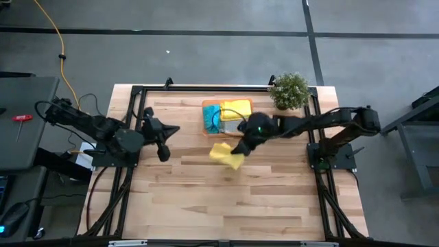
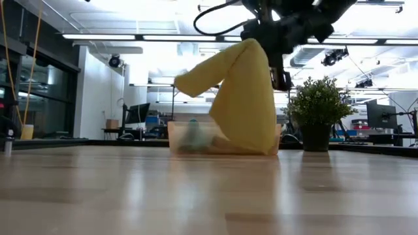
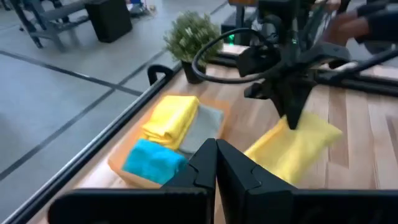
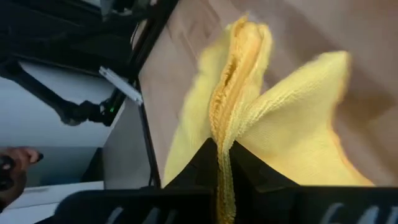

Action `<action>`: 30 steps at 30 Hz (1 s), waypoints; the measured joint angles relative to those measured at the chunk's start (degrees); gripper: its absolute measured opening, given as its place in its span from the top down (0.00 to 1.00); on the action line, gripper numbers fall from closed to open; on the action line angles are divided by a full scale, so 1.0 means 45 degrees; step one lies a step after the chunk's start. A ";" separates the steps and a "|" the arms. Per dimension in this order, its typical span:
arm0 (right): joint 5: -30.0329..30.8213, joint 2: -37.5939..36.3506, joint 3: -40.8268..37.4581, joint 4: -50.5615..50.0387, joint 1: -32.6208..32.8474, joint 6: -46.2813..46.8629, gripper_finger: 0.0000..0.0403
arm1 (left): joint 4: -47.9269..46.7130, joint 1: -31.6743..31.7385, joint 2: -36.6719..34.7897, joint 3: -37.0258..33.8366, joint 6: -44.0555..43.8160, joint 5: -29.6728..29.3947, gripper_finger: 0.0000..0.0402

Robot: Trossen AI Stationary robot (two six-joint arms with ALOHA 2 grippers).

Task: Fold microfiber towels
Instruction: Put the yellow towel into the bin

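Progress looks early — my right gripper (image 1: 241,149) is clamped on 1 yellow towel (image 1: 226,155), lifting it just off the table beside the orange tray (image 1: 206,117) at the far edge, where 3 others wait — left gripper (image 1: 164,140) shut, empty.

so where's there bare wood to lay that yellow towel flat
The near half of the wooden table, in front of both arms, is bare boards. Crowded: the far edge, where the translucent orange tray of folded cloths sits beside the green potted plant. The right gripper, shut on the yellow microfiber towel, hangs just before the tray.
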 joint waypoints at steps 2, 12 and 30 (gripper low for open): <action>-0.0220 -0.0200 0.0382 -0.0663 -0.0505 -0.0405 1.00 | 0.0078 0.0003 -0.0124 0.0013 0.0002 -0.0202 1.00; -0.2364 0.1075 0.5245 -0.3800 -0.3311 -0.3914 1.00 | 0.0016 0.0004 0.0320 -0.0001 0.0014 -0.0296 1.00; -0.5323 0.6034 0.8585 -0.3663 -0.4663 -0.9659 1.00 | 0.0004 0.0004 0.0631 -0.0001 0.0005 -0.0265 1.00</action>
